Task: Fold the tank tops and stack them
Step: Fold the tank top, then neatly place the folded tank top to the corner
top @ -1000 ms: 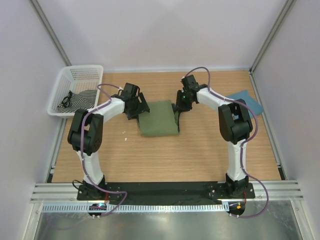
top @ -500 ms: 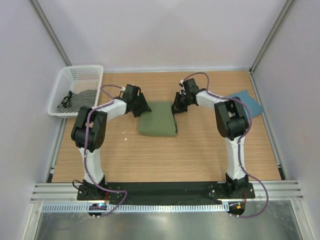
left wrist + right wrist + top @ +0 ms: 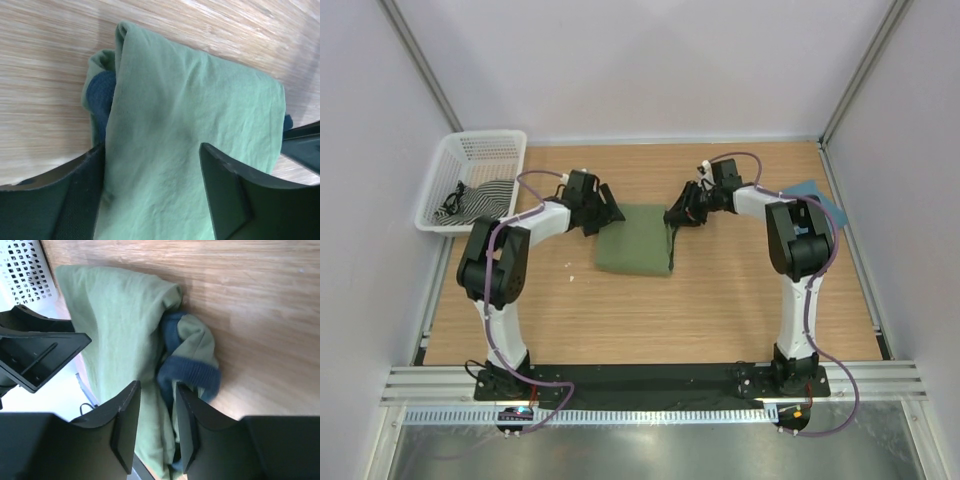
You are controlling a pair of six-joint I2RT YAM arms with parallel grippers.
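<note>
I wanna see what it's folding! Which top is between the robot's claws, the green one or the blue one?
The olive-green tank top, folded mid-table between the left gripper and right gripper. The teal-blue tank top lies off by the right edge.

Your 2 arms reach to 12 o'clock. Left gripper (image 3: 607, 212) faces 3 o'clock, fingers wide; right gripper (image 3: 677, 215) faces 9 o'clock, fingers close together.

An olive-green tank top (image 3: 636, 238) lies folded into a flat rectangle just toward 12 o'clock of the centre of the table (image 3: 720, 300). Navy trim (image 3: 187, 371) peeks from its folds. A teal-blue tank top (image 3: 810, 188) lies flat at 2 o'clock, well apart and partly hidden.
</note>
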